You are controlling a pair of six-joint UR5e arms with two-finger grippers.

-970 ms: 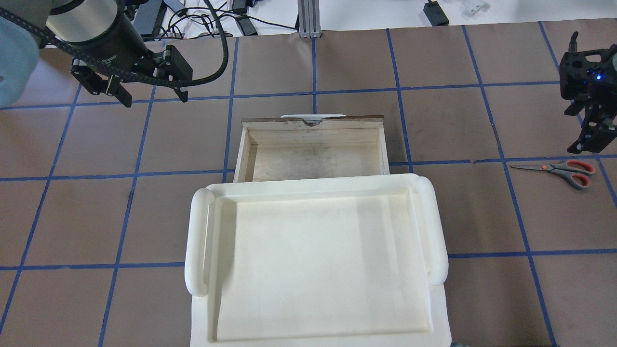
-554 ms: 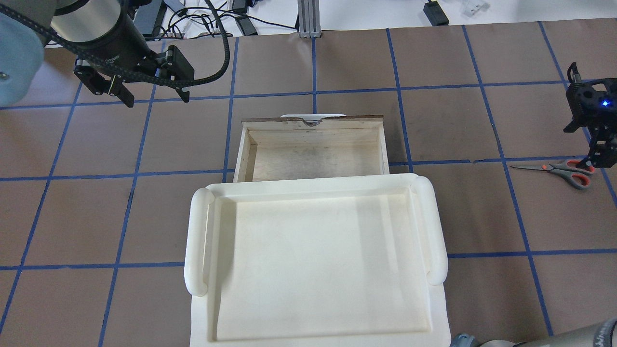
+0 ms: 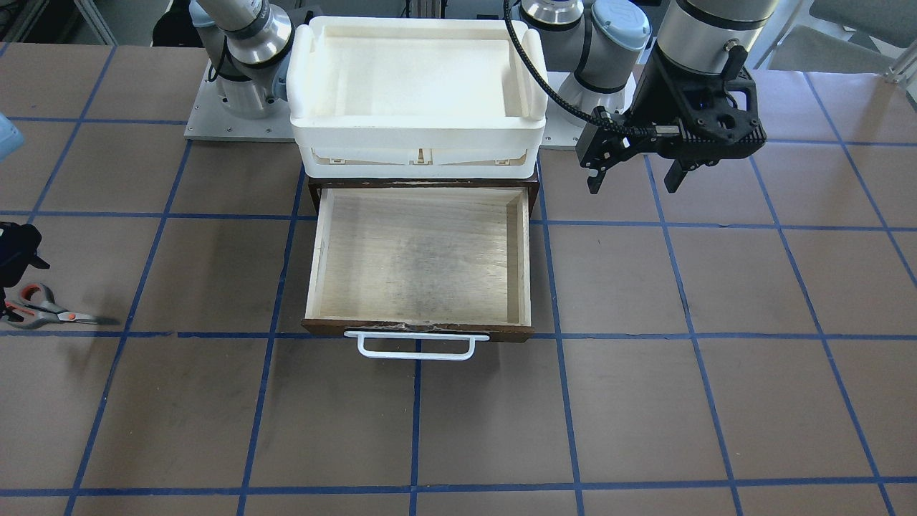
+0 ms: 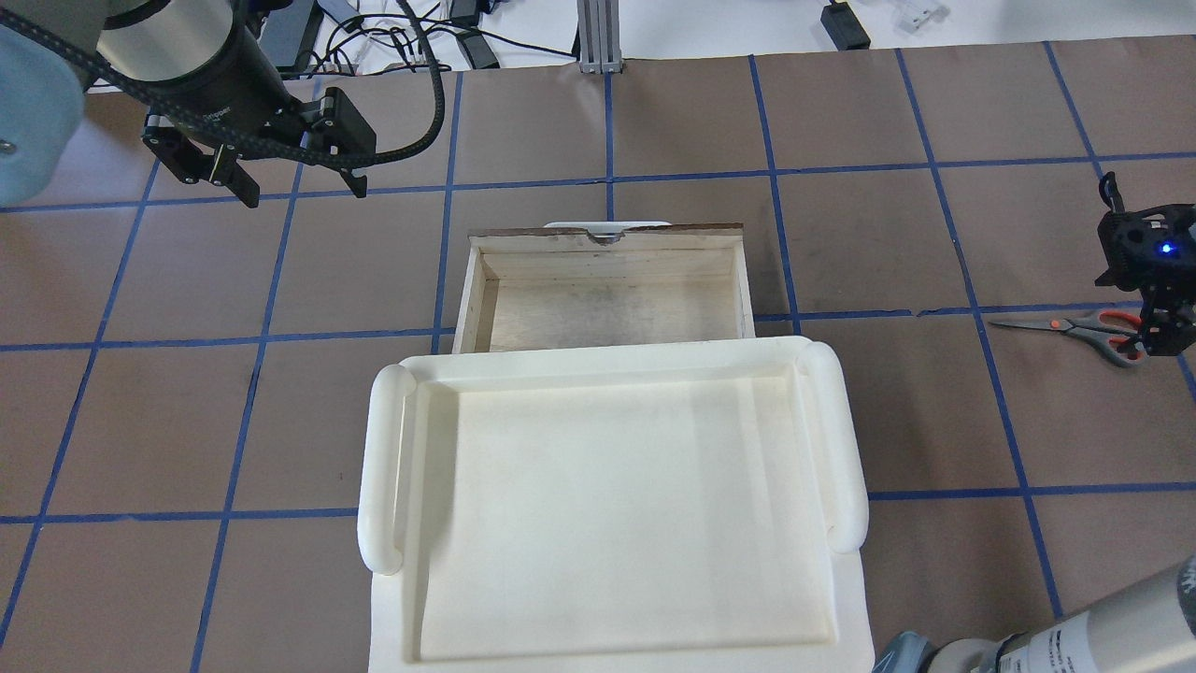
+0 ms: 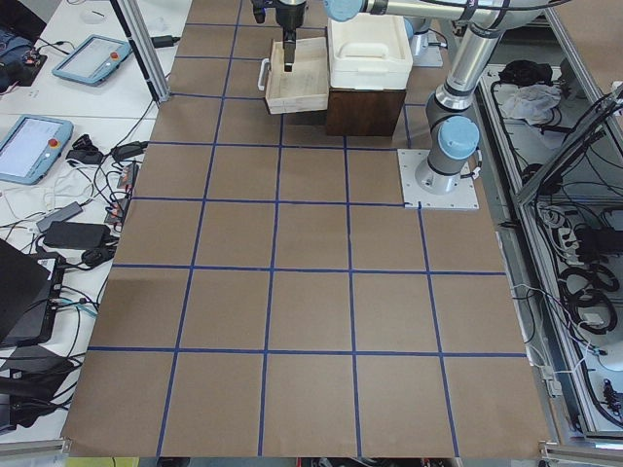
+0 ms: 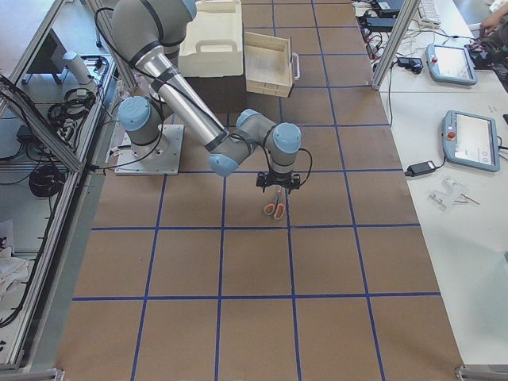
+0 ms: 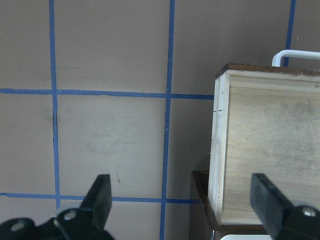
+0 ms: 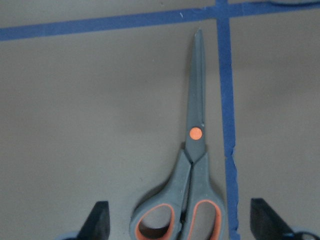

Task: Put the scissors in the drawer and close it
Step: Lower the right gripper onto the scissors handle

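The scissors (image 4: 1074,326) lie flat on the brown table at the far right, closed, blades pointing toward the drawer. In the right wrist view the scissors (image 8: 193,165) lie just below the camera. My right gripper (image 8: 182,222) is open, low over the handles with one finger on each side; it also shows in the overhead view (image 4: 1159,338). The drawer (image 4: 607,245) is pulled open and empty, its white handle on the far side; in the front view the drawer (image 3: 419,251) shows bare plywood. My left gripper (image 4: 304,194) is open and empty, hovering left of the drawer.
A white plastic tray (image 4: 383,467) sits on top of the dark cabinet that holds the drawer. Blue tape lines grid the table. Cables and power bricks (image 4: 448,37) lie beyond the table's far edge.
My right gripper has come down and toward me, from beyond the scissors to over their handles. The left arm has barely shifted. The scissors and drawer have not moved.
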